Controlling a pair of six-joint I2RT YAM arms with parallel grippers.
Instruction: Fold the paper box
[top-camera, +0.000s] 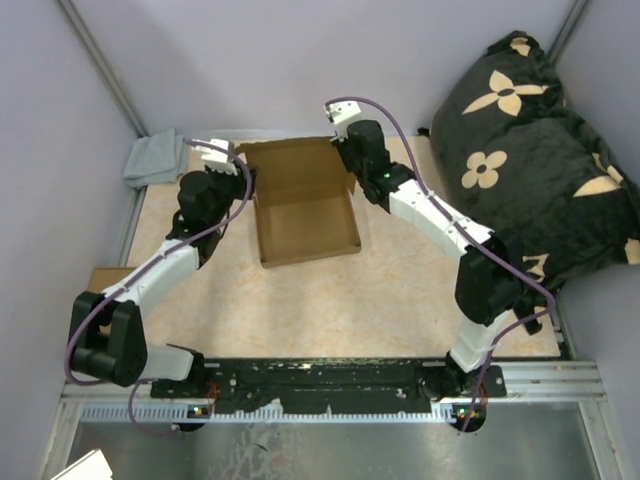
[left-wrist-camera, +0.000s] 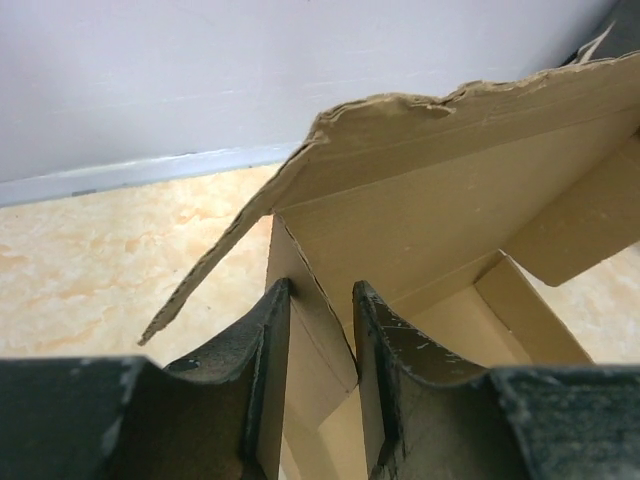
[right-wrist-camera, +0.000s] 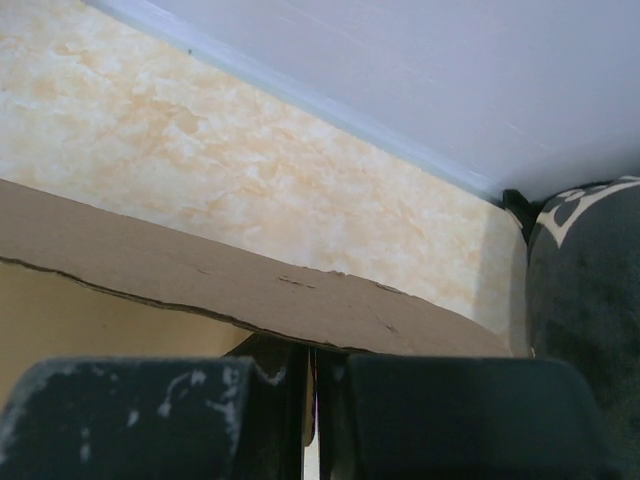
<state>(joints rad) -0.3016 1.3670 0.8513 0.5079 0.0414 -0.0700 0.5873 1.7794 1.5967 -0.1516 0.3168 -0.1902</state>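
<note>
Left hand (left-wrist-camera: 320, 300) astride paper box (top-camera: 305, 215) wall; right hand (right-wrist-camera: 312, 365) pinching its edge.

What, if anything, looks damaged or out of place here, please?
The box has a ragged, torn-looking top edge on its raised flap, uneven rather than cleanly cut. A grey cloth lies crumpled in the far left corner.

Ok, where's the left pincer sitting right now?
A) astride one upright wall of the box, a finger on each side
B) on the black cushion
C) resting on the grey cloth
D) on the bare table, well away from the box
A: in the left wrist view the left pincer has a finger on each side of an upright wall of the box, with its jaws apart.
</note>
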